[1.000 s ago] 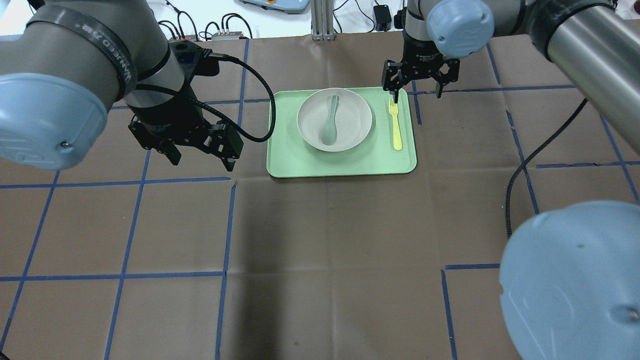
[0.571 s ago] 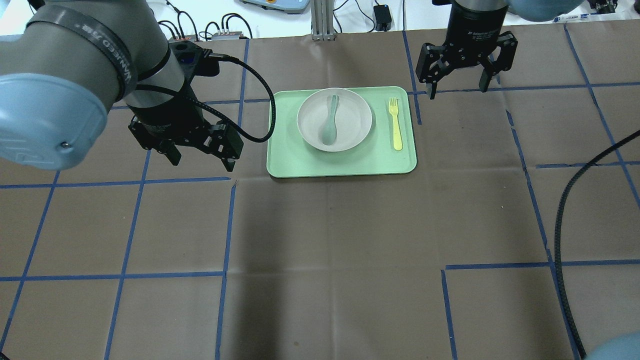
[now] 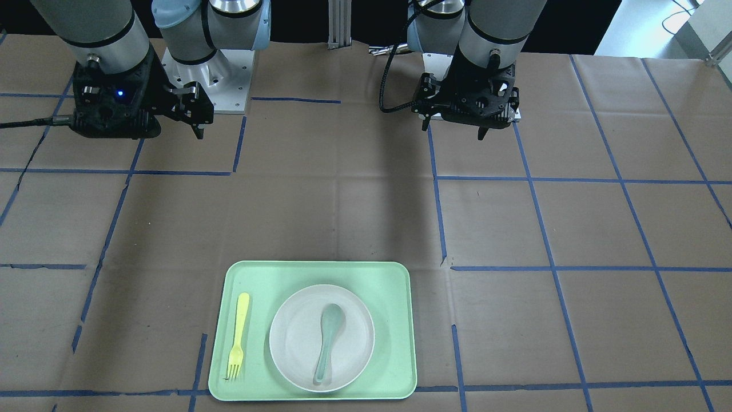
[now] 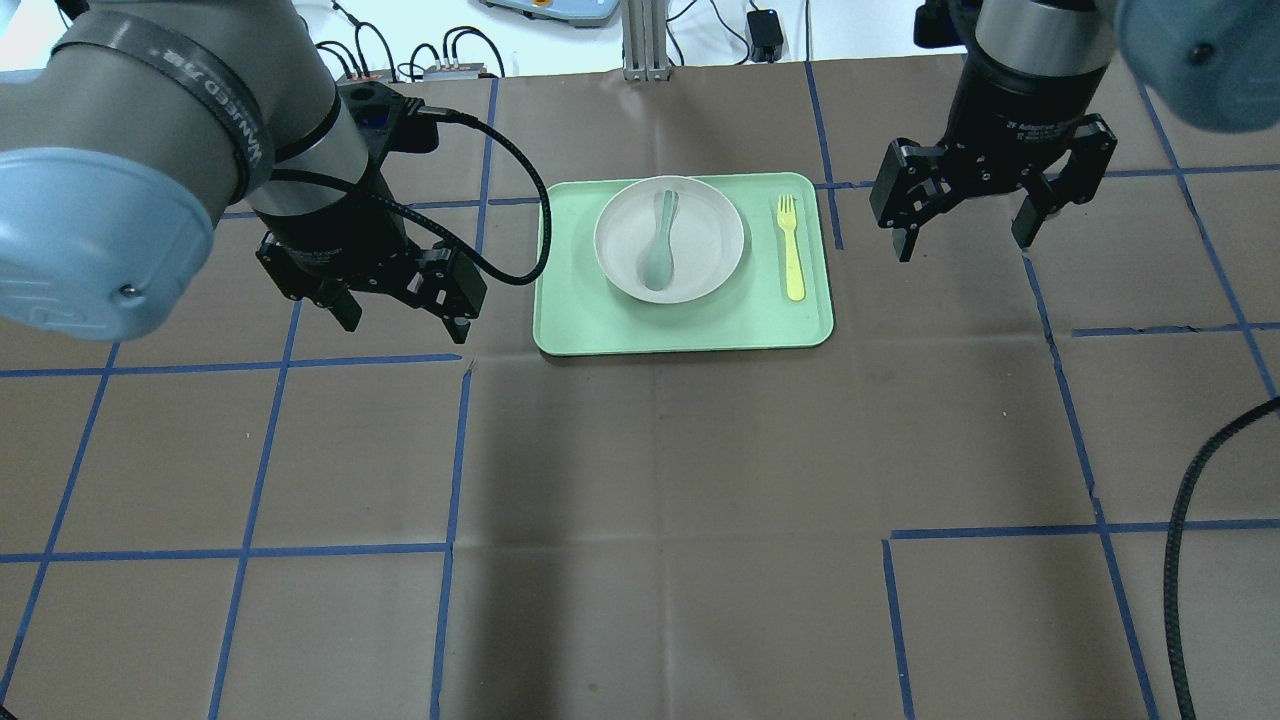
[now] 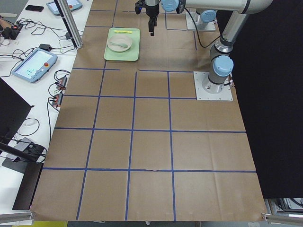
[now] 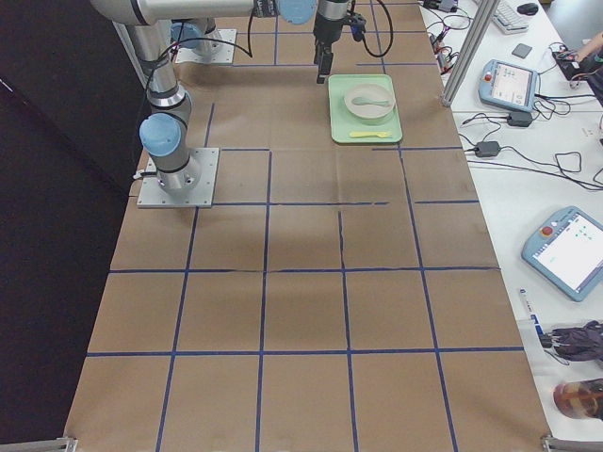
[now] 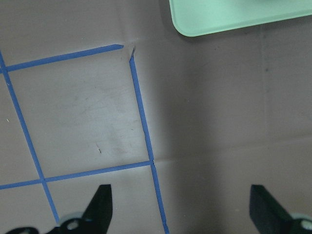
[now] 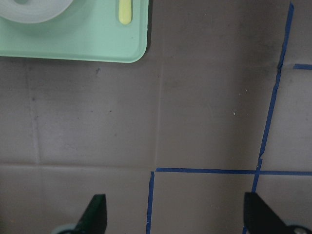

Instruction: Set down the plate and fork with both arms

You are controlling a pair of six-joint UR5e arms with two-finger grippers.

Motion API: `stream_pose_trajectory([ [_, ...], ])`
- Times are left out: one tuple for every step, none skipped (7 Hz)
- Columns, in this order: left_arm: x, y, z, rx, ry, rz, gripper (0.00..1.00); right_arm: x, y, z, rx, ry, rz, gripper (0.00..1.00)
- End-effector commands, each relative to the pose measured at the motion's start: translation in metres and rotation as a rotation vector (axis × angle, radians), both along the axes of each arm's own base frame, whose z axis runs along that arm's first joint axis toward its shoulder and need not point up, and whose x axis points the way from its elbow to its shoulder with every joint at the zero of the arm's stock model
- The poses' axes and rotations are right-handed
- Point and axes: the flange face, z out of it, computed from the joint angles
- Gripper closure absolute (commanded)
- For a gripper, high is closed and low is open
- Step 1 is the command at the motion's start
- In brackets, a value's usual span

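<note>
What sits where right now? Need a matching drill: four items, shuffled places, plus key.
Items:
1. spoon
2. fork
3. plate
4. right gripper

Places:
A. flat on the tray, beside the plate
B. inside the plate
C. off the tray, over bare table, open
D. on the tray, holding the spoon

Pairs: 1-B, 2-A, 3-D, 4-C

Robotics lab: teach pendants (image 6: 571, 250), loose cables (image 6: 528, 155), tape-gridded bench (image 4: 660, 450).
</note>
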Motion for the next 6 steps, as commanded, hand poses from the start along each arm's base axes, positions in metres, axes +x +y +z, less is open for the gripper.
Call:
stream_pose_trajectory([
  [0.0,0.0,0.0,0.0,0.0,0.001,0.0,0.0011,0.0179,-0.0074,-0.047,-0.005,-0.006,0.0],
  [0.0,0.0,0.0,0.0,0.0,-0.001,0.0,0.0036,0.0186,-0.0082,-0.039,-0.036,-0.013,0.0],
  [0.0,0.0,-0.0006,0.0,0.0,0.001,0.0,0.0055,0.0195,-0.0092,-0.034,-0.041,-0.01,0.0],
  [0.0,0.0002,-0.0007,0.001,0.0,-0.001,0.0,0.0027,0.0182,-0.0082,-0.039,-0.041,-0.016,0.0],
  [0.0,0.0,-0.0006,0.0,0.0,-0.001,0.0,0.0032,0.018,-0.0079,-0.042,-0.04,-0.014,0.0],
  [0.0,0.0,-0.0006,0.0,0.0,0.001,0.0,0.0024,0.0178,-0.0079,-0.042,-0.038,-0.016,0.0],
])
